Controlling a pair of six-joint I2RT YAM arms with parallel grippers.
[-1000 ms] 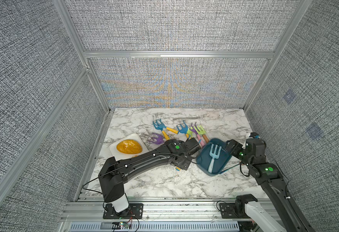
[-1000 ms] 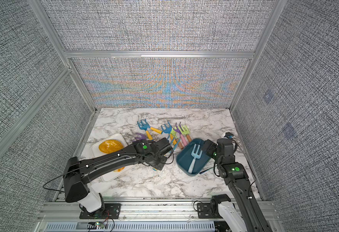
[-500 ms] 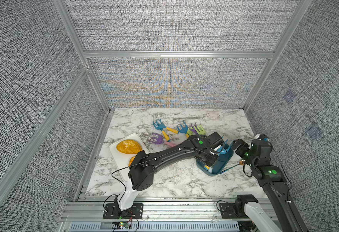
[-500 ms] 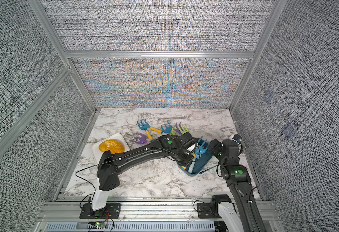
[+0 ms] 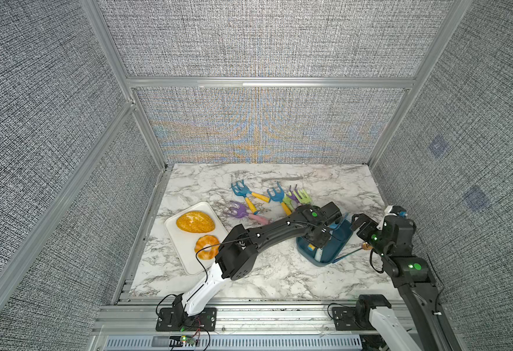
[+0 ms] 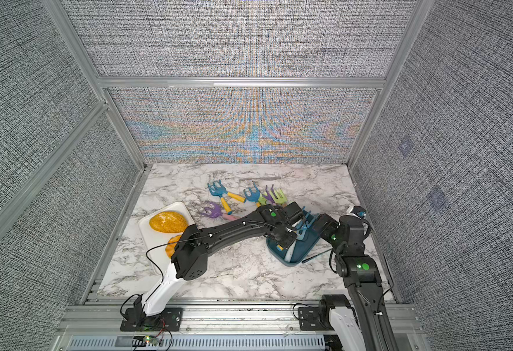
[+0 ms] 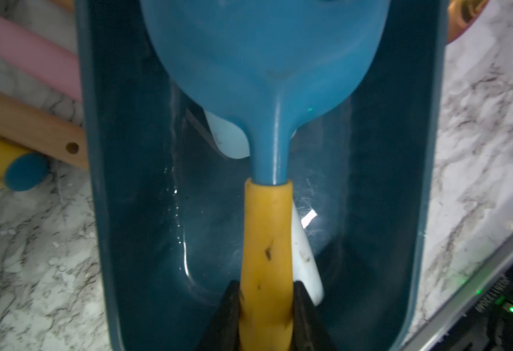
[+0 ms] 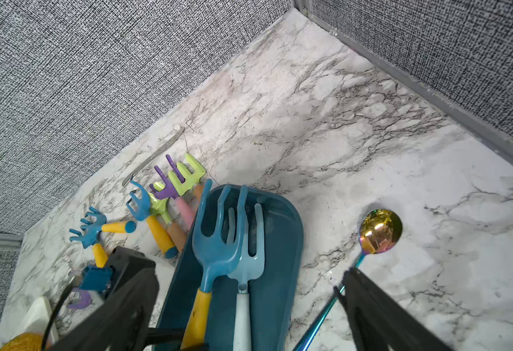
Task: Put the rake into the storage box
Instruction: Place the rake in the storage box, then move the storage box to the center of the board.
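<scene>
The storage box (image 5: 328,258) (image 6: 302,253) is a dark teal bin at the right front of the table. My left gripper (image 7: 265,291) (image 5: 320,238) is shut on the yellow handle of a blue-headed rake (image 7: 264,76) (image 8: 218,243). It holds that rake lengthwise inside the box. The rake's head overlaps a light-blue rake (image 8: 247,261) with a white handle that lies on the box floor (image 7: 158,228). My right gripper (image 8: 243,267) (image 5: 360,225) stands open, raised just right of the box, holding nothing.
Several loose rakes (image 5: 249,197) lie behind and left of the box, their handles close to its wall. An iridescent spoon (image 8: 379,231) lies right of the box. A white tray (image 5: 185,261) with two bread pieces sits at the left. A thin metal strip (image 5: 282,178) lies at the back.
My left arm has swung right from beside the loose rakes to over the box, bringing the blue-headed rake inside it. The right gripper has shifted slightly right and stays open.
</scene>
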